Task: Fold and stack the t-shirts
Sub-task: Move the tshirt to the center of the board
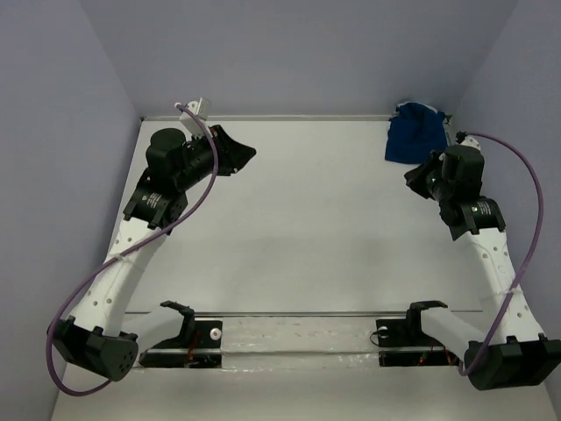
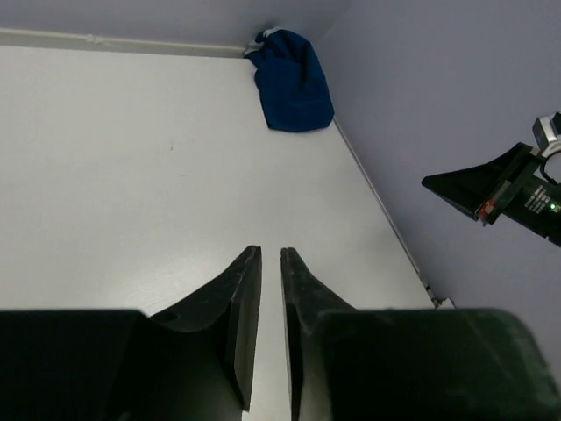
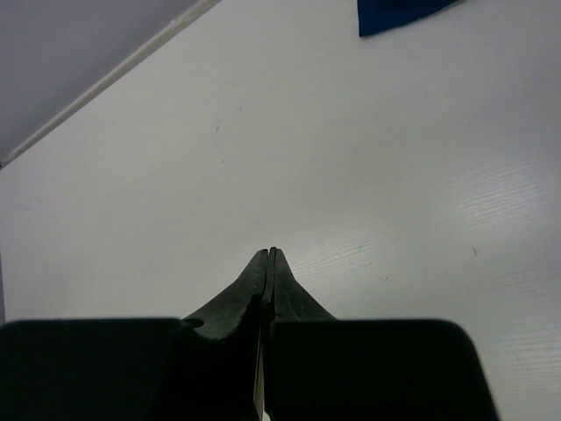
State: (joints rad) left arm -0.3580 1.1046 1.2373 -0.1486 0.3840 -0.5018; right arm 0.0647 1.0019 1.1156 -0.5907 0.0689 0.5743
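One bunched blue t-shirt (image 1: 414,133) lies in the far right corner of our worktop (image 1: 307,228). Our left gripper (image 2: 271,256) is nearly closed and holds nothing; our right gripper (image 3: 270,255) is clenched empty. We judge the folding still to be done.

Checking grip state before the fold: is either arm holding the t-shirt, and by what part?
Nothing is held. The t-shirt lies bunched in the far right corner, apart from both. The left gripper is nearly closed on nothing; the right gripper is shut, empty.
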